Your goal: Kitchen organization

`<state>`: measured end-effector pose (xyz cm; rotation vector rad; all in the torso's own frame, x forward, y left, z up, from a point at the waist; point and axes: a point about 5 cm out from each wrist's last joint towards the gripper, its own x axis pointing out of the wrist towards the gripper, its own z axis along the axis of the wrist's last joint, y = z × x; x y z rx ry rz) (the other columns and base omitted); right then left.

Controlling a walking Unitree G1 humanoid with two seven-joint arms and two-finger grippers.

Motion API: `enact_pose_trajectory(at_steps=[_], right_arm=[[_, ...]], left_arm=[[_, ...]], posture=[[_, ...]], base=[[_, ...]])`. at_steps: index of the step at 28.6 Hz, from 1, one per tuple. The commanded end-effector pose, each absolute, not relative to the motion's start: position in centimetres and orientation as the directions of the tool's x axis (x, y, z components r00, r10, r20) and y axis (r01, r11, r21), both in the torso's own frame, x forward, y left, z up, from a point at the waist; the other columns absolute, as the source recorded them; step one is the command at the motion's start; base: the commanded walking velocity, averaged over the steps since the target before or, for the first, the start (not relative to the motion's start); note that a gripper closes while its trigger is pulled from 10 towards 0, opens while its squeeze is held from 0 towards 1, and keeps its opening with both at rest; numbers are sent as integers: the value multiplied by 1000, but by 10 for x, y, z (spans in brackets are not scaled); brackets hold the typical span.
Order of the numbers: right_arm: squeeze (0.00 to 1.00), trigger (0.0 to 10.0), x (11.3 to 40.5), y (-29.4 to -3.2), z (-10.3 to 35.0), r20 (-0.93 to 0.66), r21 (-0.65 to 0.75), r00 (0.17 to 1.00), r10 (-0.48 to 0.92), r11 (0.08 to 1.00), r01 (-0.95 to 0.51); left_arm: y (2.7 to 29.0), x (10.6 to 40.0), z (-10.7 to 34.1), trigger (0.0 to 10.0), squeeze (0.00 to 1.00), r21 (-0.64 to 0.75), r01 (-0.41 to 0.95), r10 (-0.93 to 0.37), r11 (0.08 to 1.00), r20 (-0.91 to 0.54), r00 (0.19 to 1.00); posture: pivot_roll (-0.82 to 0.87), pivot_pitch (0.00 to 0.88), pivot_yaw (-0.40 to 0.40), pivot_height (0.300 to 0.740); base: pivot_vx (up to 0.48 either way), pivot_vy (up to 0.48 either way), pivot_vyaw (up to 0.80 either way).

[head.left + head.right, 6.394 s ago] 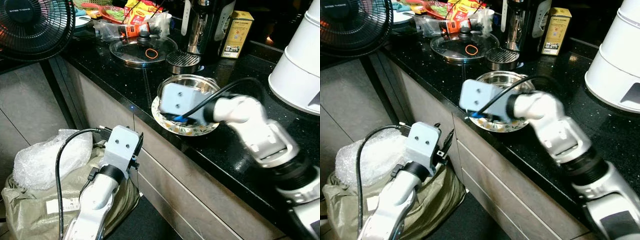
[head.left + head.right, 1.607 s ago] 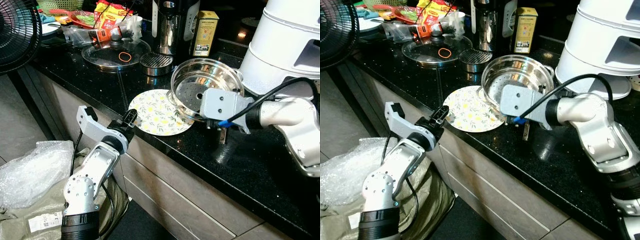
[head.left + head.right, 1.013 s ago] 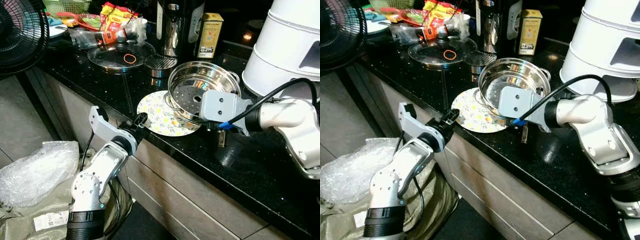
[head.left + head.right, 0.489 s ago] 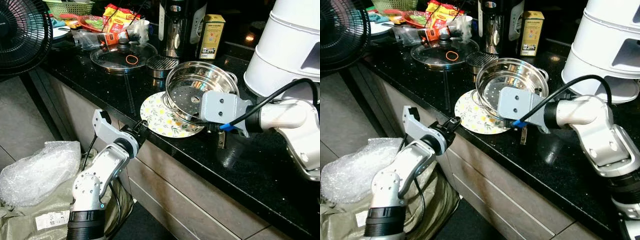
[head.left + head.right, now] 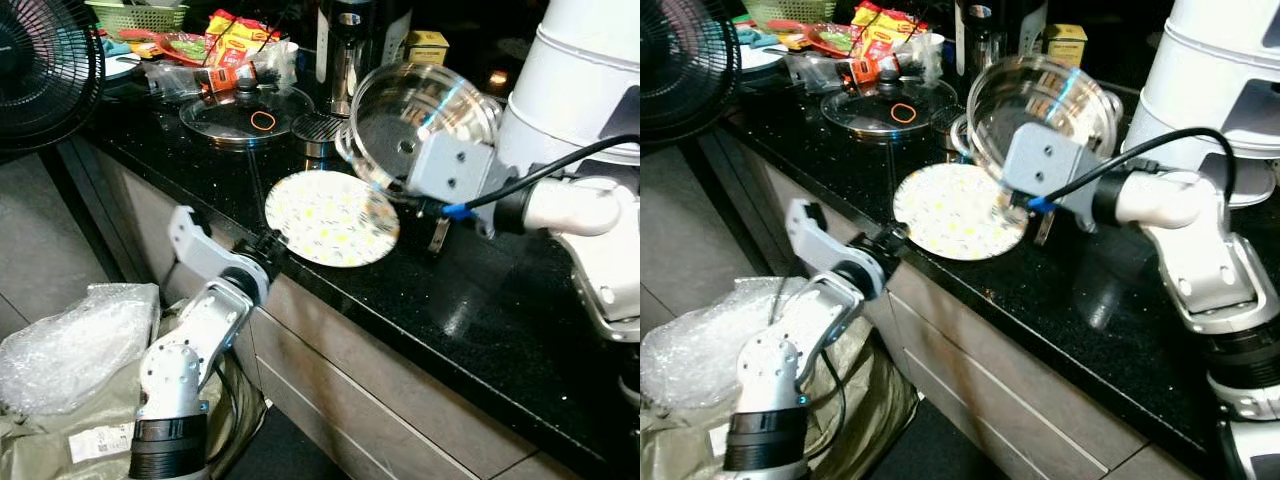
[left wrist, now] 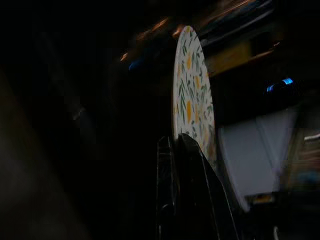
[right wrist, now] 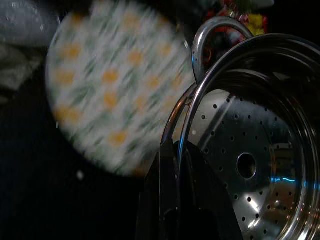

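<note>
The right gripper [image 5: 1012, 205] pinches the rim of a perforated steel steamer [image 5: 1040, 105], held tilted in the air at upper centre above the black stone counter [image 5: 1060, 290]. Below it, at mid-frame, a floral plate [image 5: 958, 224] is just inside the counter's front edge; the left gripper [image 5: 272, 243] has its fingers closed thin on the plate's near rim, and the left wrist view sees the plate [image 6: 192, 105] edge-on between the black fingers [image 6: 172, 175]. In the right wrist view the steamer's loop handle [image 7: 220, 30] sits just past the fingers, with the blurred plate behind.

At upper left a glass lid [image 5: 890, 102] with an orange band on it lies on the counter, with snack packets [image 5: 880, 30] and a green basket [image 5: 785, 10] behind it. A round metal grate [image 5: 322, 127] sits beside the lid, before a dark steel appliance [image 5: 990, 35] and a yellow box [image 5: 1066, 42] whose print is too small to read. A white appliance [image 5: 1225, 85] fills the upper right. A black fan [image 5: 45, 65] stands at far left. Lower left, bubble wrap [image 5: 70, 345] lies on a greenish bag [image 5: 60, 440] bearing a white label, unreadable. Grey drawer fronts [image 5: 990, 380] run under the counter.
</note>
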<state>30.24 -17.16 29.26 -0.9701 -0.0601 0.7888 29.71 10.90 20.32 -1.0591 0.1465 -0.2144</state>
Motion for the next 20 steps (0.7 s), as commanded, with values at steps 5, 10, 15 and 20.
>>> enact_pose_trajectory(at_steps=[5,10,15,20], right_arm=[[0,10000,297,-195,288,-351,-761,756,553,302,-574],[0,10000,305,-223,283,-360,-775,839,408,370,-512],[0,10000,308,-236,282,-357,-770,870,341,420,-481],[0,10000,307,-240,278,-367,-744,870,328,458,-486]], left_arm=[[107,291,229,0,0,-860,265,-254,435,166,953],[111,288,235,0,0,-841,300,-232,450,214,949],[121,287,231,0,0,-832,277,-177,480,217,960],[131,285,232,0,0,-815,283,-136,506,249,959]], posture=[[-4,21,0,740],[-6,23,-5,740],[-6,27,-11,740],[-4,29,-16,740]], base=[[0,0,0],[0,0,0],[0,0,0],[0,0,0]])
